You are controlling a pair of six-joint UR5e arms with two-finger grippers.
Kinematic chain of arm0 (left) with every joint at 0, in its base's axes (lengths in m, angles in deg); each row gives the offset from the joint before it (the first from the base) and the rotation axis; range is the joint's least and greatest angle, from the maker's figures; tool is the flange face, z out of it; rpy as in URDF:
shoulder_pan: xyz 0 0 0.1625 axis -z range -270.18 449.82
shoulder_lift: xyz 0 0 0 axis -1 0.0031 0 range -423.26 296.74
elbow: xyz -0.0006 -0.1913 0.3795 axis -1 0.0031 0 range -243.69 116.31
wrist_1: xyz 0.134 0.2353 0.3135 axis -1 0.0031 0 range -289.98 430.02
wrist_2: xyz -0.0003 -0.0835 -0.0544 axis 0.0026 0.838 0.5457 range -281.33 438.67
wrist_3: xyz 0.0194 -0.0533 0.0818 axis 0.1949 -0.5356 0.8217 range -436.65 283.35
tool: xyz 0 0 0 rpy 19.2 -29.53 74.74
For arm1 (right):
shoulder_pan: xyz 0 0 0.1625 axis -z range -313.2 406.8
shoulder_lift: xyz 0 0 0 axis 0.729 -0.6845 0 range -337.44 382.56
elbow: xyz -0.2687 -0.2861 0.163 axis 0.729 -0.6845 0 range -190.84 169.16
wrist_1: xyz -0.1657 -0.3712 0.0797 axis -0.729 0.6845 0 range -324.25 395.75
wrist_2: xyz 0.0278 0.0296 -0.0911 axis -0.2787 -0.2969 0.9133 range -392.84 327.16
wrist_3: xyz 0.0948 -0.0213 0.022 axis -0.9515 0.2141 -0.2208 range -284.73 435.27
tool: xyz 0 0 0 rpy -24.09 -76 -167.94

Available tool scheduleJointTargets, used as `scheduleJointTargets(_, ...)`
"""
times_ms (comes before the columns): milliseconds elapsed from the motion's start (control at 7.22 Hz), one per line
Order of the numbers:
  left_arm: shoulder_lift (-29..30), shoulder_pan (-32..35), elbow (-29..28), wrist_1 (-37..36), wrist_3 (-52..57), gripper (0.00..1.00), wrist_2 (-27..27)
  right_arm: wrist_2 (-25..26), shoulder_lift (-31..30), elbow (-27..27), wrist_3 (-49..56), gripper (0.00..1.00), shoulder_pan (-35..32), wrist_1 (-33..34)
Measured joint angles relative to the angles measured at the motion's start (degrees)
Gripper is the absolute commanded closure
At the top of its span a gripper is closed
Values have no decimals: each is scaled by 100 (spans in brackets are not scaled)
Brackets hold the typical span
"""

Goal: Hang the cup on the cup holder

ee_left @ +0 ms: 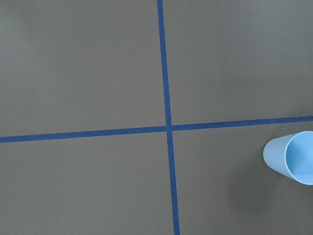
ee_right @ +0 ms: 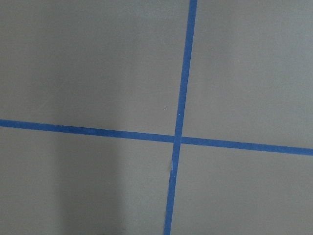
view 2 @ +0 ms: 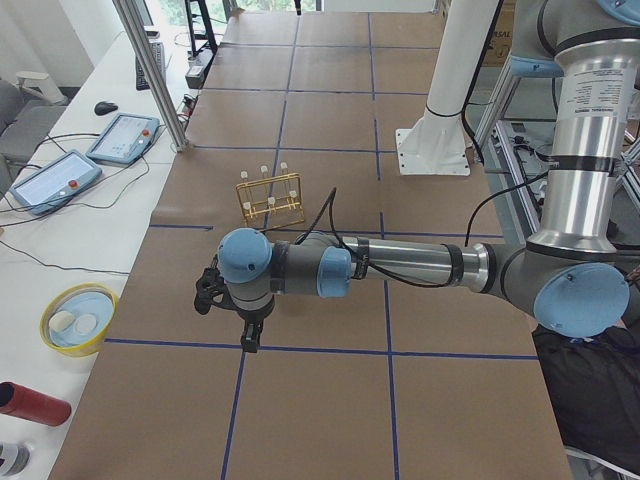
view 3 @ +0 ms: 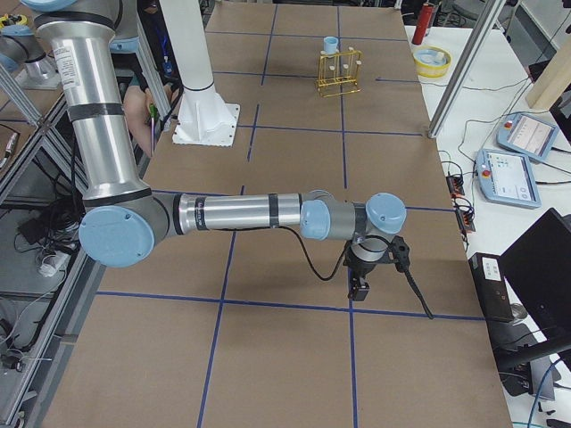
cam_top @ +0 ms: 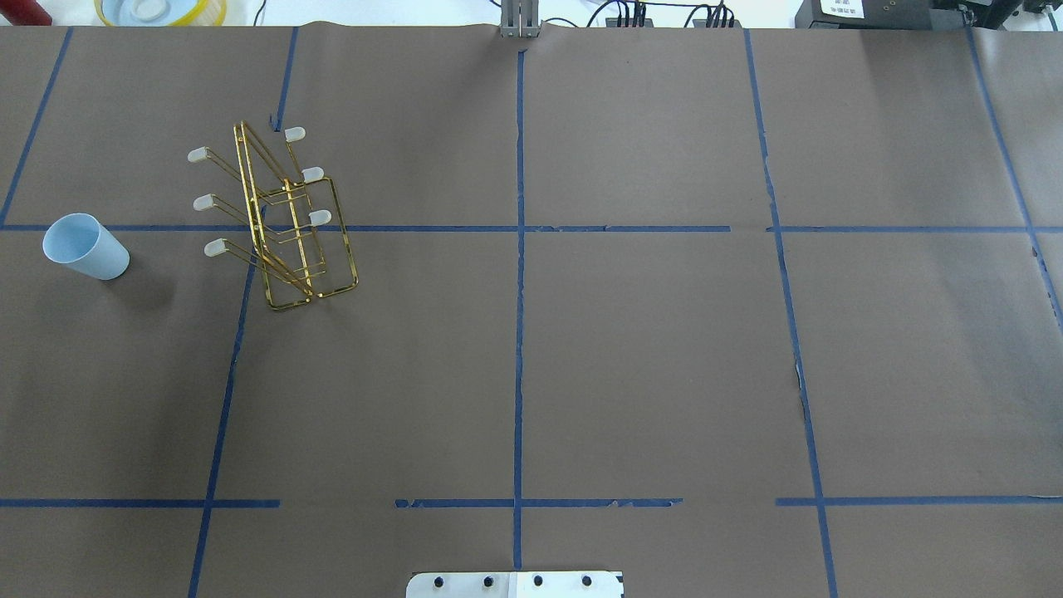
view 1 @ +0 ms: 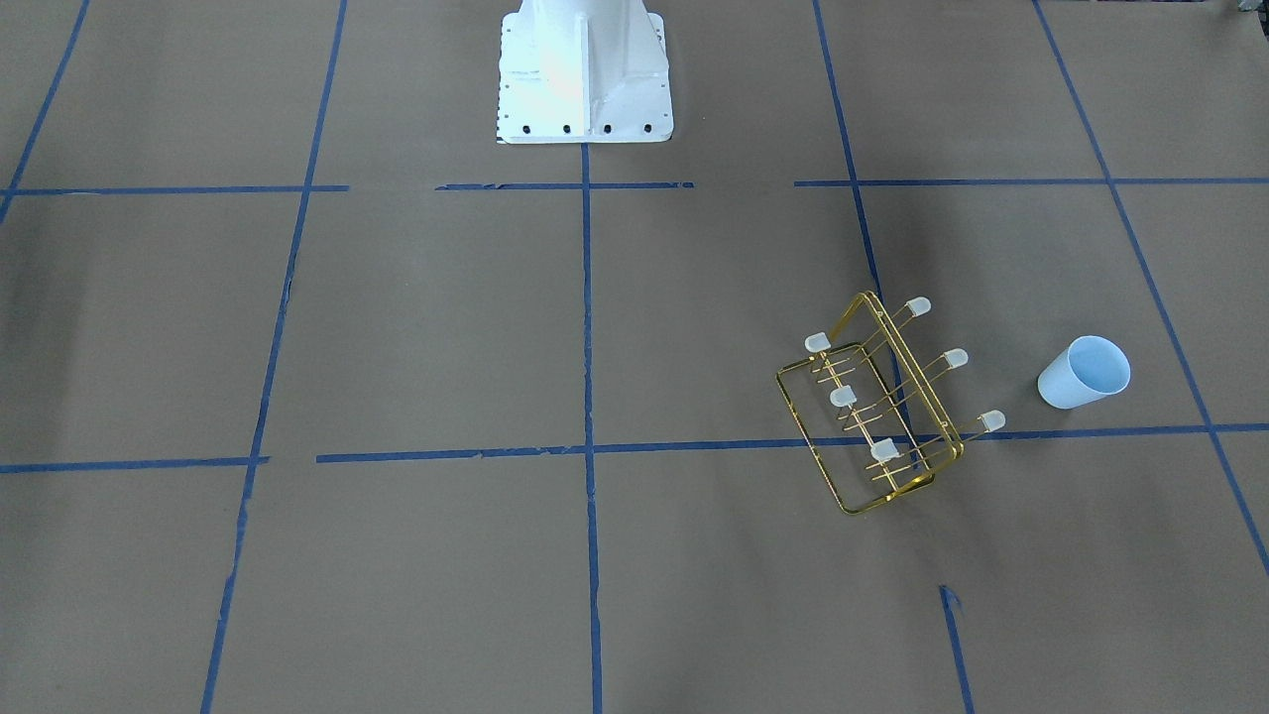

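The table (cam_top: 664, 349), brown paper gridded with blue tape, holds both task things toward 10 o'clock in the overhead view. The left arm (view 2: 400, 265) and right arm (view 3: 241, 214) hover over bare paper. I cannot tell how far the left gripper (view 2: 249, 343) or right gripper (view 3: 359, 290) is spread; neither has the cup. The holder (cam_top: 282, 220) stands upright. The cup (cam_top: 85, 247) stands rim-up at its 9 o'clock, apart. Grasping looks unstarted: the nearer left arm should take the cup, invert it, and seat it on a prong. No writing is legible.
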Motion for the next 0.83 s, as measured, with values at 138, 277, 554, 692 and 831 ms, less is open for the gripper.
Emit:
scheduleJointTargets(138,-9,-3,-15,54,8,0,-46,0,0,0,0,0,0,0)
scheduleJointTargets(277,-35,-6,-36,176,8,0,-123,0,0,0,0,0,0,0)
scheduleJointTargets(554,-59,-8,-67,311,-28,0,-177,0,0,0,0,0,-2,0)
scheduleJointTargets(692,-61,-8,-66,326,-39,0,-182,0,0,0,-2,0,-3,0)
scheduleJointTargets(831,-61,-9,-60,331,-46,0,-182,0,0,0,-4,0,-4,0)
